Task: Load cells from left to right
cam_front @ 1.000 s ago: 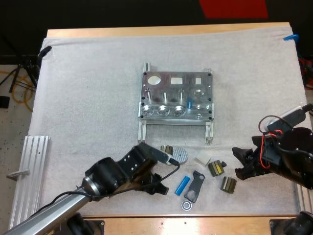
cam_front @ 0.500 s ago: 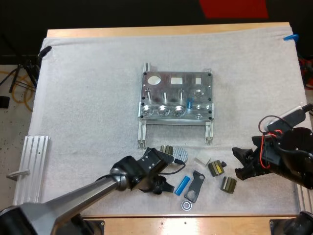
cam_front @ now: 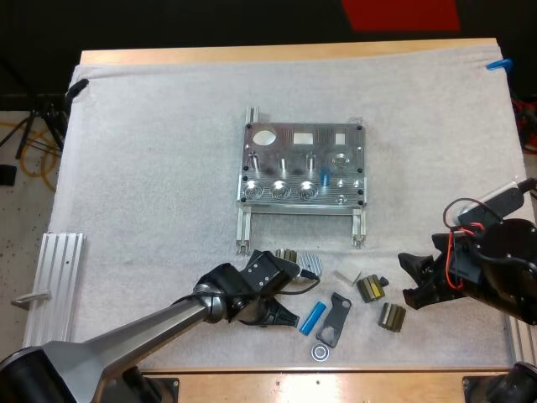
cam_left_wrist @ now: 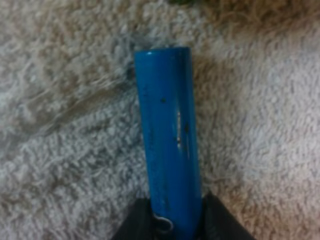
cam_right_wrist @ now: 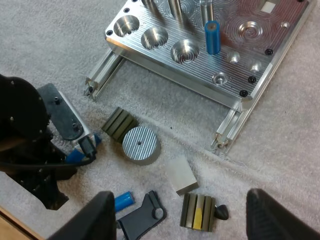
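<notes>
Cell: blue cell (cam_front: 313, 318) lies flat on the mat (cam_front: 151, 168) near its front edge, between the left gripper (cam_front: 290, 321) and a black bracket (cam_front: 335, 320)
Left fingers: fingers (cam_left_wrist: 134, 224) clenched on a second blue cell's near end, one on each side, with the cell resting on the mat
Right gripper: right gripper (cam_front: 409, 279) is high above the mat's right, its fingers spread wide and grasping nothing, just right of two dark blocks (cam_front: 370, 289)
Fixture: metal fixture (cam_front: 302, 165) sits mid-mat, well apart from both grippers; a loaded cell (cam_right_wrist: 212, 36) stands upright in it
Left wrist view adds: dark specks and a pale scuff along the second cell's skin
Right wrist view adds: three empty round wells (cam_right_wrist: 154, 36) in a row to the loaded cell's left; a ribbed disc (cam_right_wrist: 141, 144) touching a ribbed block (cam_right_wrist: 120, 124); a pale block (cam_right_wrist: 180, 174) near them
High view adds: a small ring (cam_front: 320, 352) just past the bracket toward the front edge; a metal rail (cam_front: 54, 285) beside the mat's left edge
Hidden: in the right wrist view the bracket and a right finger cover most of the cell; in the left wrist view the second cell's gripped end is cut off; in the high view the left arm's dark body blurs into its fingertips
Surface: white fleecy mat over a wooden table (cam_front: 277, 53)
Room: dark floor at left with yellow cable (cam_front: 25, 138)
</notes>
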Action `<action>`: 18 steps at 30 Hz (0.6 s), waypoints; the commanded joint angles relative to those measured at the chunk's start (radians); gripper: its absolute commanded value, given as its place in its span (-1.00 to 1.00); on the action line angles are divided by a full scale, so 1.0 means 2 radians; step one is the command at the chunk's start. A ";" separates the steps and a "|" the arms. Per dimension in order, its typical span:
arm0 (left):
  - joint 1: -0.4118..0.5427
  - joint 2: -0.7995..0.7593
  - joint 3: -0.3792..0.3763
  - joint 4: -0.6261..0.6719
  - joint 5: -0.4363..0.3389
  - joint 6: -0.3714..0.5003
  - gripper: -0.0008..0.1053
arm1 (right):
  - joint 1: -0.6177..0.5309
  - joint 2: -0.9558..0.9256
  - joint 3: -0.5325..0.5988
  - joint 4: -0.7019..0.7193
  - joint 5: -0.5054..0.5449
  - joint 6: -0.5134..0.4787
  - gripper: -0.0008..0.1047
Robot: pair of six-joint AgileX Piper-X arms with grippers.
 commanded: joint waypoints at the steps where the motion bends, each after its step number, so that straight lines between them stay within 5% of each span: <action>1: 0.000 0.008 -0.004 -0.013 0.004 0.006 -0.97 | 0.001 -0.002 0.000 -0.002 -0.001 -0.001 0.05; 10: 0.000 0.008 -0.029 0.024 -0.049 0.048 -0.98 | 0.001 -0.002 0.000 -0.002 -0.001 -0.001 0.05; 16: 0.000 -0.037 -0.037 0.044 -0.078 0.122 -0.98 | 0.001 -0.002 0.000 -0.002 -0.001 -0.001 0.05; 18: 0.000 -0.079 -0.037 0.055 -0.081 0.181 -0.98 | 0.001 -0.002 0.000 -0.002 -0.001 -0.001 0.05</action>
